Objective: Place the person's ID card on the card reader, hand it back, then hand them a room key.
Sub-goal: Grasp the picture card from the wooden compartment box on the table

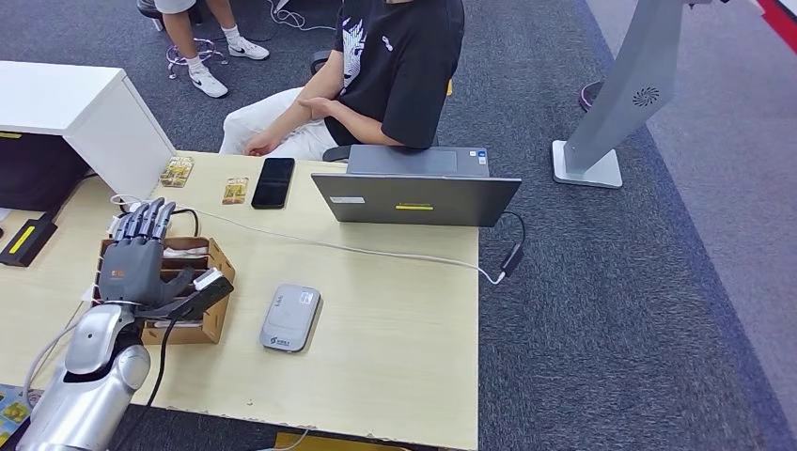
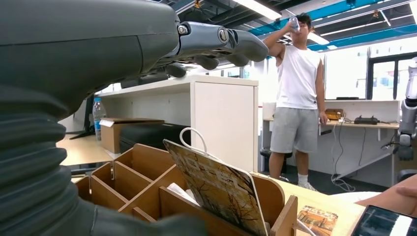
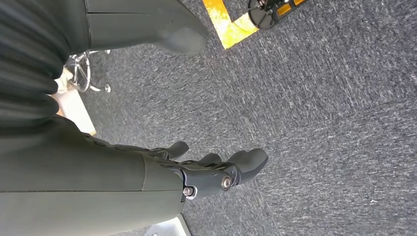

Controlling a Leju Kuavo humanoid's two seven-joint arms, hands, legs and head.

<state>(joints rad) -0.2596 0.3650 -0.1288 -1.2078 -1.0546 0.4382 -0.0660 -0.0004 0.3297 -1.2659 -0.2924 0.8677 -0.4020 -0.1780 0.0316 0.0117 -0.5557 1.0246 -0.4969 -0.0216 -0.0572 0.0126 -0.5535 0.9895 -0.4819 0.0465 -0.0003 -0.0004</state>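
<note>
My left hand [image 1: 139, 261] hovers over a wooden divided box [image 1: 222, 260] at the desk's left, fingers [image 2: 231, 42] stretched out flat, thumb low beside the box. A card with an autumn-tree picture [image 2: 216, 189] stands tilted in a compartment of the box [image 2: 147, 160], below the fingers and not gripped; its pale edge [image 1: 210, 279] lies by my thumb. The grey card reader [image 1: 290, 318] lies bare to the right of the box. Two picture cards [image 1: 177, 171] [image 1: 235, 191] lie near the seated person [image 1: 395, 66]. My right hand [image 3: 211, 172] hangs over the carpet, holding nothing.
A black phone [image 1: 273, 181] and a grey laptop [image 1: 414, 188] sit on the desk's far side. A white cable [image 1: 329, 246] crosses the desk. A white cabinet [image 1: 85, 117] stands at far left. The person's hand [image 1: 263, 143] rests at the desk edge. Another person [image 2: 297, 93] stands behind.
</note>
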